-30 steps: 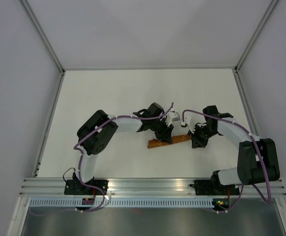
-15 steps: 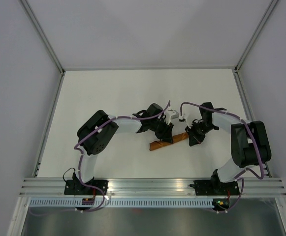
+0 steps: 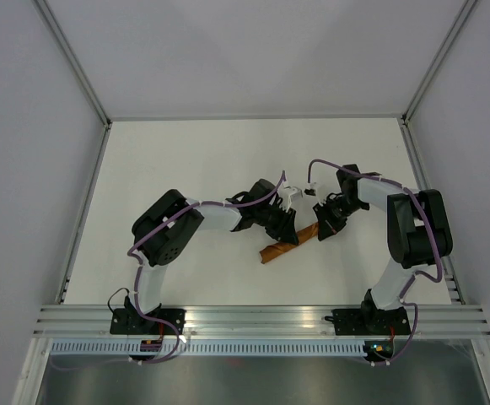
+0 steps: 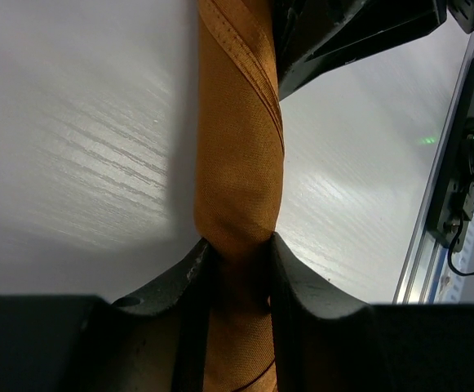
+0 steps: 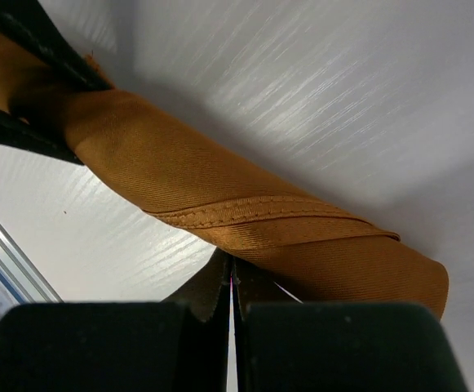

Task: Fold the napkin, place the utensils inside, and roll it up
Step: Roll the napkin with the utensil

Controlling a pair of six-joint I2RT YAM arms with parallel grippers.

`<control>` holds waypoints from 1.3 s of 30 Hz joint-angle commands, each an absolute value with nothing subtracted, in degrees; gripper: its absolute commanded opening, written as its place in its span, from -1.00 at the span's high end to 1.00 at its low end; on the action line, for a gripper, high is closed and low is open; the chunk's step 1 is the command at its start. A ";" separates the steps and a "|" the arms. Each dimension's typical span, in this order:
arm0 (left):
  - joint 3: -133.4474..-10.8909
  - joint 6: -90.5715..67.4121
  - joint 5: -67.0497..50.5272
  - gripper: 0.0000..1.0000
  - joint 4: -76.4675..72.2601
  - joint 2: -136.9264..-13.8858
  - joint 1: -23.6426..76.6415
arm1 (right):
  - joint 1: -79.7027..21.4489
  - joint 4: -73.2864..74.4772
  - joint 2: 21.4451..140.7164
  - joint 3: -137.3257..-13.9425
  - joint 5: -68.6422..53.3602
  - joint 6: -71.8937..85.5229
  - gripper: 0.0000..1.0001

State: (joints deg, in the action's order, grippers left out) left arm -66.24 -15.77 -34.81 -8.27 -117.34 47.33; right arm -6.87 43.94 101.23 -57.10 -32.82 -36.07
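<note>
The rolled napkin [image 3: 271, 251] has turned. It lay almost parallel to the rail [image 3: 253, 319] before; now its right end points away from the rail and its left end is nearer to it. The right gripper [image 3: 323, 228] at that right end has moved left and farther from the rail. The right arm [image 3: 417, 229] was lying low near the rail and now stands more upright.

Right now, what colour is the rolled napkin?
The napkin is plain rust-orange with a stitched hem; best in right wrist view.
</note>
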 commanded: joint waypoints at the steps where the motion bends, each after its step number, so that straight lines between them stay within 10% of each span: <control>1: -62.93 -19.77 -26.81 0.39 -1.93 -120.76 47.90 | -6.68 40.17 104.41 -59.23 -29.88 -34.10 0.99; 39: -70.66 -37.35 -15.03 0.24 -13.44 -125.77 51.77 | -8.00 44.03 123.48 -87.44 -29.18 -24.96 0.99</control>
State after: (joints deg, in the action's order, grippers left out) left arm -71.11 -34.68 -17.26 -16.23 -121.62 49.50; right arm -6.39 49.50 120.57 -84.62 -32.05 -26.09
